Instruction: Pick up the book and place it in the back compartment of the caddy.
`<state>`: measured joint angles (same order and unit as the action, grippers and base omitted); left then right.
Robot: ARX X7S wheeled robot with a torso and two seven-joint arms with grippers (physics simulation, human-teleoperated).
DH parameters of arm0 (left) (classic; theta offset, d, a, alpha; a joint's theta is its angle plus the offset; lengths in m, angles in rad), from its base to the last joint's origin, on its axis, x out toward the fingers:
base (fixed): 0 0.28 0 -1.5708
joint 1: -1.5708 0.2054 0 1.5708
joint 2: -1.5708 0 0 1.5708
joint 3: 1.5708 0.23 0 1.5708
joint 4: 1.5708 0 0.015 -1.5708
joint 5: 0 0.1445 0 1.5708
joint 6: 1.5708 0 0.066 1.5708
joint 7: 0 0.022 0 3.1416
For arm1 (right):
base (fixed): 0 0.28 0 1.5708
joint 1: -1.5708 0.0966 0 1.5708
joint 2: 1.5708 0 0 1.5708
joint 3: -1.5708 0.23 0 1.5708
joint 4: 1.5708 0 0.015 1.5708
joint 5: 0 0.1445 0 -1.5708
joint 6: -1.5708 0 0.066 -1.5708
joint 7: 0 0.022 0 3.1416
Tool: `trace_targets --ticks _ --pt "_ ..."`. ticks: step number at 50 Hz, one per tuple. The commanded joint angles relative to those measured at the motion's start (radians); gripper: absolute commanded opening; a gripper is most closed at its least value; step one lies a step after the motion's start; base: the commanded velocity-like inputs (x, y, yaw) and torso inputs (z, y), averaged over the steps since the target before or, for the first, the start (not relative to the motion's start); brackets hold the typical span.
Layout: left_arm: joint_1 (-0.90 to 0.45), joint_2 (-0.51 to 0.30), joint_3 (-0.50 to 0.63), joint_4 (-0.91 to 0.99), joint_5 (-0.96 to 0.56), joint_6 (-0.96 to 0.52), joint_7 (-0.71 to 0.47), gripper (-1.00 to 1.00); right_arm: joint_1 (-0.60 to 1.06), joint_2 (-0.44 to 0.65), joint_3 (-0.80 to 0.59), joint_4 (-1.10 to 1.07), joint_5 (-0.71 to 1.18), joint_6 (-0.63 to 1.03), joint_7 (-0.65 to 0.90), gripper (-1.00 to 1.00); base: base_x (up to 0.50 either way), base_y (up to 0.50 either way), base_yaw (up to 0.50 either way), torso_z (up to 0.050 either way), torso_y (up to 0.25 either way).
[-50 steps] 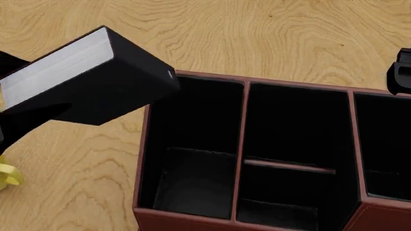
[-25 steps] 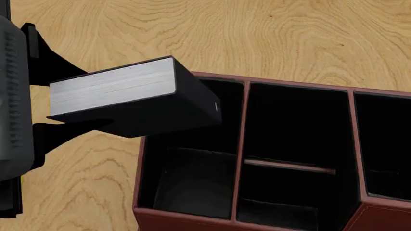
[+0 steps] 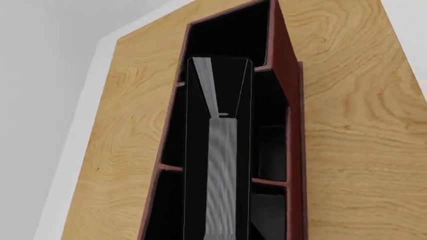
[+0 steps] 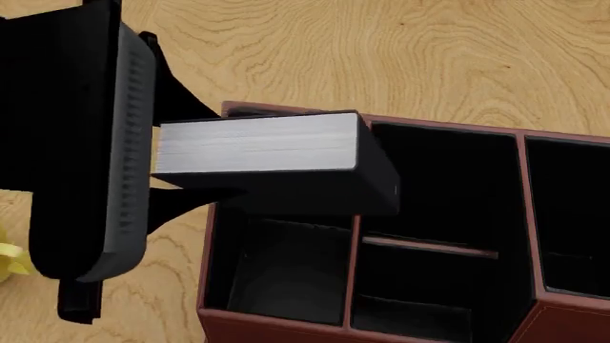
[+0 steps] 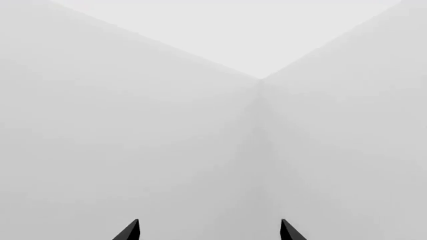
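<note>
Gripping the book [image 4: 262,146] on edge by one end, the left claw [image 4: 167,182] carries it above the caddy [image 4: 286,325], short of the back compartment [image 4: 433,182]; the right claw [image 5: 209,231] gapes empty.

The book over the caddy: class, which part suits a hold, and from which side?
Clamp the book across its two flat covers at the end away from the caddy, coming from the robot's left, as the left end effector does. This leaves its far end free to lower in.
</note>
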<state>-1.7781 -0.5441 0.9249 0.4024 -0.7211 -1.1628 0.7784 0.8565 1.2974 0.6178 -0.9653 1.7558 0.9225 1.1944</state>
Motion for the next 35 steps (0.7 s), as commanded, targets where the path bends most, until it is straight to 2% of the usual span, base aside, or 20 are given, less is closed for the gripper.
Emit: trace_targets --ticks 1,13,35 --pt "-0.043 0.091 0.039 -0.080 0.051 0.050 0.015 -1.00 -0.016 -0.009 0.051 -0.001 0.021 0.031 -0.001 1.00 0.00 0.00 0.00 0.000 0.000" --pt "-0.068 0.163 0.097 -0.150 0.082 0.088 0.050 -1.00 -0.024 -0.030 0.061 -0.005 0.011 0.049 -0.009 1.00 0.00 0.00 0.00 0.000 0.002" --pt "-0.099 0.273 0.119 -0.248 0.063 0.063 0.076 -1.00 -0.025 -0.046 0.059 -0.009 0.002 0.056 -0.014 1.00 0.00 0.00 0.00 0.000 0.001"
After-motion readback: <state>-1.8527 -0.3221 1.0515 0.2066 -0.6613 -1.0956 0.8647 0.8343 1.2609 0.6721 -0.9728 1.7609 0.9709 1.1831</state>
